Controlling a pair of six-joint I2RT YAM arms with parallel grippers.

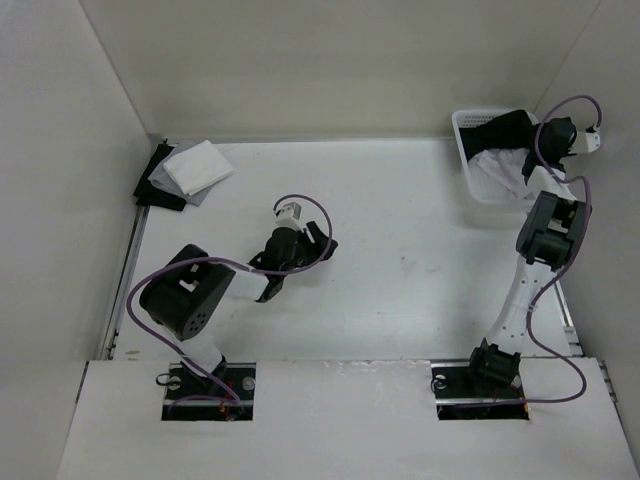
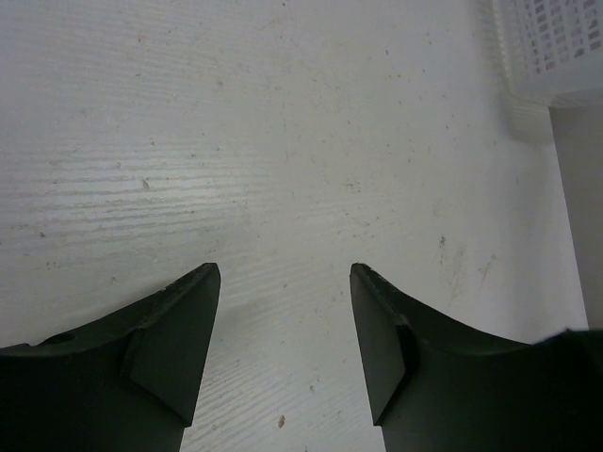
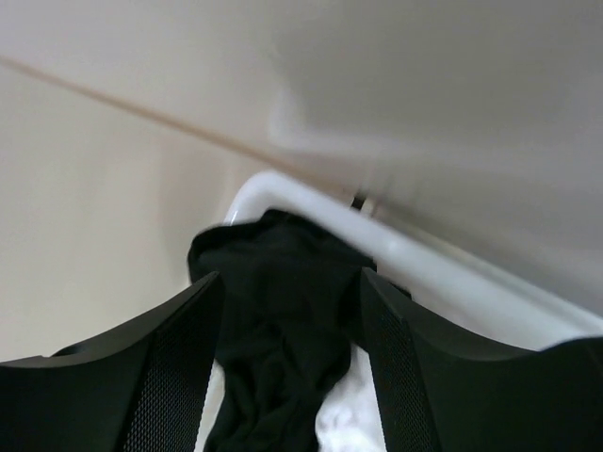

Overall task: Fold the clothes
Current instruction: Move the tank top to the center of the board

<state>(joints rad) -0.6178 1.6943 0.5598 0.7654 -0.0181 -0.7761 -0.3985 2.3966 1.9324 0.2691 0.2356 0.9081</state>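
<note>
Black clothes between spread fingers of right gripper

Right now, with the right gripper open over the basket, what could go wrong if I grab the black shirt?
1. The white garment lies right beside the black shirt under the open right gripper; a deep pinch may catch both.
2. The shirt is bunched against the basket rim, so pulling might drag the basket along.
3. The left gripper is open away from the basket, unable to steady it.

The clothes lie in the basket, far right
</note>
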